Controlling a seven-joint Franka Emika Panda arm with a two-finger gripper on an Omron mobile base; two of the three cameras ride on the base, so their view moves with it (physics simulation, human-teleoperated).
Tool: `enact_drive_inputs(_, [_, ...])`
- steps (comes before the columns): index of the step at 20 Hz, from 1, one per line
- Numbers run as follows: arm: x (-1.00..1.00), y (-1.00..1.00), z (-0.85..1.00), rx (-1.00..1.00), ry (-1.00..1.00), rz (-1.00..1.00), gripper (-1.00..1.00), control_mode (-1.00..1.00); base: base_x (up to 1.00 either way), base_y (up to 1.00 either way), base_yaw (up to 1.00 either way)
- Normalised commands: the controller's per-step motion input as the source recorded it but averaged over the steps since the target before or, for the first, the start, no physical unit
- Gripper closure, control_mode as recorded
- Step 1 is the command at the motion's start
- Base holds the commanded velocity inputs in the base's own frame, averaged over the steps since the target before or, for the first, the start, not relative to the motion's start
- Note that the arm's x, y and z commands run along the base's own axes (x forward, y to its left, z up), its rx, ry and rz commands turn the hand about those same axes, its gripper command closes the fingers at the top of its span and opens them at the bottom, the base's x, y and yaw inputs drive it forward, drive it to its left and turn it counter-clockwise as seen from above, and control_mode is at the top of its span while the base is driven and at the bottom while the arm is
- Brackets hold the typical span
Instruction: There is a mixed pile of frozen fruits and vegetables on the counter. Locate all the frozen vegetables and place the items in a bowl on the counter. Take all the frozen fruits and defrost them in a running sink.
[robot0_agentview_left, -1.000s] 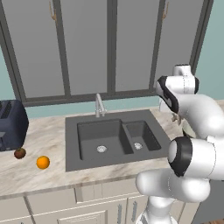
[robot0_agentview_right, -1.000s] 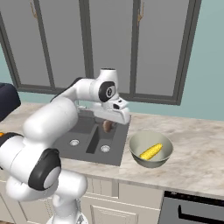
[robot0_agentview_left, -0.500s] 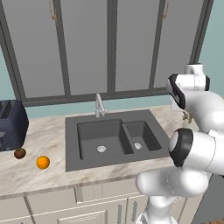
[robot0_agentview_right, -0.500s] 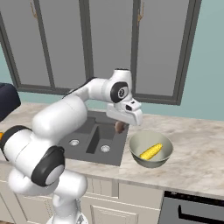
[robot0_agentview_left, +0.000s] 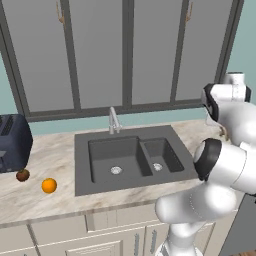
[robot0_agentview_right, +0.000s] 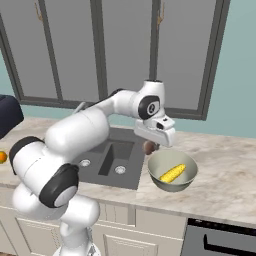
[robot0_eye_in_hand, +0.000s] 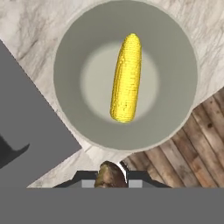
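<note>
I have the small tan-brown capped mushroom (robot0_eye_in_hand: 109, 175) pinched between my fingers (robot0_eye_in_hand: 89, 180), carried toward the wide pale grey-green bowl (robot0_eye_in_hand: 70, 48) to join the yellow corn cob (robot0_eye_in_hand: 126, 78).

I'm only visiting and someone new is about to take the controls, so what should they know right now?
Hand: shut on the mushroom, above the counter by the bowl's rim.
Done: corn lies in the bowl.
Left: drop the mushroom into the bowl; then take the orange and the brown fruit, both on the counter near the toaster, to the sink. No water can be seen running from the tap.
</note>
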Motion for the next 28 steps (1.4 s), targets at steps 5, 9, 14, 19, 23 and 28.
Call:
enact_drive_inputs(5, [0.28, -0.31, -0.17, 0.0, 0.02, -0.01, 1.0, -1.0, 0.0, 0.0, 0.0])
enact_drive_inputs(9, [0.07, -0.3, -0.3, 0.0, -0.04, 0.0, 1.0, -1.0, 0.0, 0.0, 0.0])
enact_drive_inputs(14, [-0.08, -0.26, -0.29, 0.01, -0.03, 0.0, 1.0, -1.0, 0.0, 0.0, 0.0])
enact_drive_inputs(19, [-0.04, -0.01, -0.33, 0.0, -0.03, 0.03, 1.0, -1.0, 0.0, 0.0, 0.0])
enact_drive_inputs(23, [-0.09, -0.02, -0.29, 0.0, -0.04, 0.03, 1.0, -1.0, 0.0, 0.0, 0.0])
enact_drive_inputs(28, [-0.11, -0.08, -0.21, 0.01, -0.05, 0.01, 1.0, -1.0, 0.0, 0.0, 0.0])
